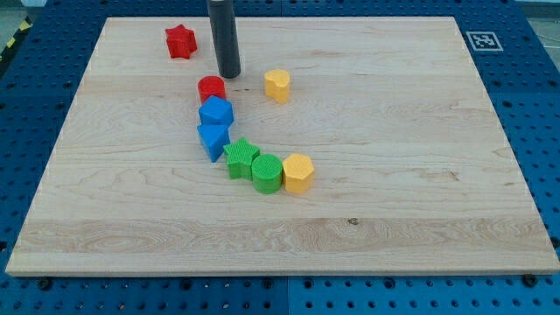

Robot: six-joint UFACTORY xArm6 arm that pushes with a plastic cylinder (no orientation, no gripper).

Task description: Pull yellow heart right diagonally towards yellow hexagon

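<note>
Jaws none, my tip (228,75) left of yellow heart (277,85), wooden board (394,175), blue pegboard (525,105) surround

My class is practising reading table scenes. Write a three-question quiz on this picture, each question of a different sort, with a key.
1. True or false: my tip touches the yellow heart.
2. Which block lies nearest my tip? A) red star B) red cylinder C) yellow hexagon
3. Fill in: the green cylinder sits between the green star and the ____.

Key
1. False: bare board separates them; the tip stands to the heart's left in the view.
2. B: the red cylinder sits just below the tip in the view.
3. Yellow hexagon.
</note>
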